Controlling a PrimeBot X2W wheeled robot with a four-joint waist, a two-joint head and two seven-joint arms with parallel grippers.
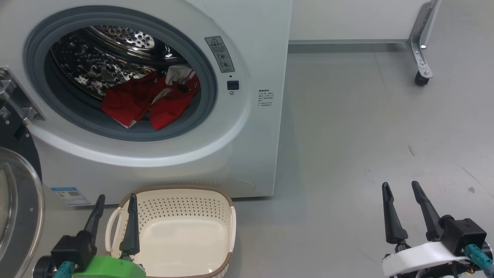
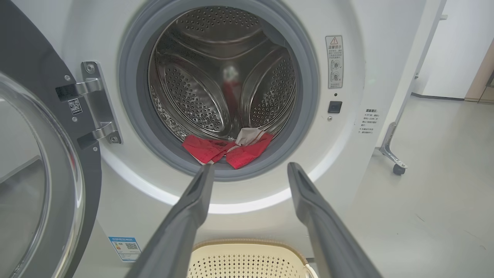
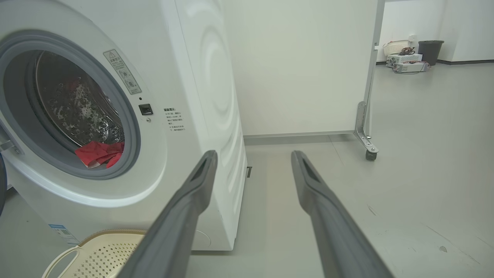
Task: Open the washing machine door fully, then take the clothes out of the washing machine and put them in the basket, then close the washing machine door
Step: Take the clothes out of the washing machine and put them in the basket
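Inside the drum (image 1: 115,38), red clothes (image 1: 150,102) lie low; door (image 1: 17,208) swung wide.
Left pincer (image 1: 117,197) and right pincer (image 1: 400,184) gape empty; basket (image 1: 181,193) sits just below. A shallow pinch might snag cloth on the gasket (image 1: 210,85) and drop it short.

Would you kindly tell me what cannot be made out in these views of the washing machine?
the clothes: one garment or several, hidden by their own folds, head view.
the washing machine door: cut off by the left edge, head view.
the basket: near end cut by the bottom edge, head view.
warning label: print too small, left wrist view.
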